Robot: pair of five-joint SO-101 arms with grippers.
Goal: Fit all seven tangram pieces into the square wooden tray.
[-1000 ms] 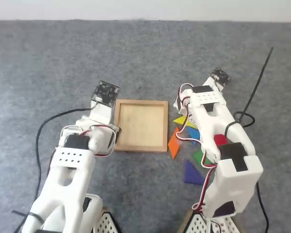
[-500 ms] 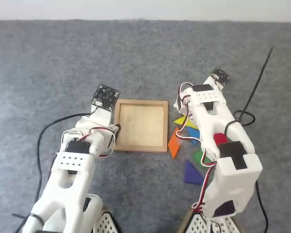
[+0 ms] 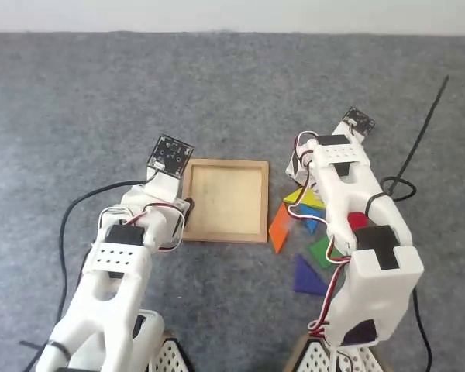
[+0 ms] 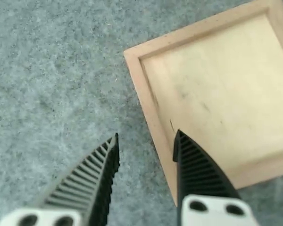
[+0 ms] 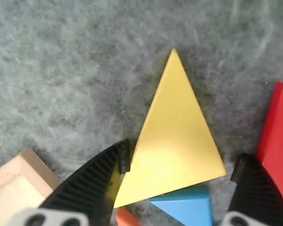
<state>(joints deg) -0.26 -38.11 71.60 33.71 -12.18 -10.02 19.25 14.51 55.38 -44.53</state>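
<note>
Square wooden tray (image 3: 225, 200): lies flat on the grey-covered desk (image 3: 101, 101), between the 2 arms, bare wood floor showing. Left gripper (image 4: 147, 136): at the tray's left side, open and holding nothing, 1 finger over the desk just outside the tray, the other over the tray's left rim. Right gripper (image 5: 181, 157): just off the tray's right side, open, its 2 fingers set either side of the yellow triangle (image 5: 177, 136); whether they touch it cannot be told. Yellow triangle: flat on the desk, right of the tray, near its far right corner. Blue piece (image 5: 186, 207): touching the yellow triangle on the side toward the arm's base. Red piece (image 5: 276, 127): just beside the yellow triangle, farther from the tray. Orange piece (image 3: 279, 226): nearest the tray, just off its near right corner. Green piece (image 3: 319, 249): right of the orange piece, partly under the right arm. Purple triangle (image 3: 306, 275): nearest the arm bases, apart from the rest. All 6 pieces lie outside the tray.
</note>
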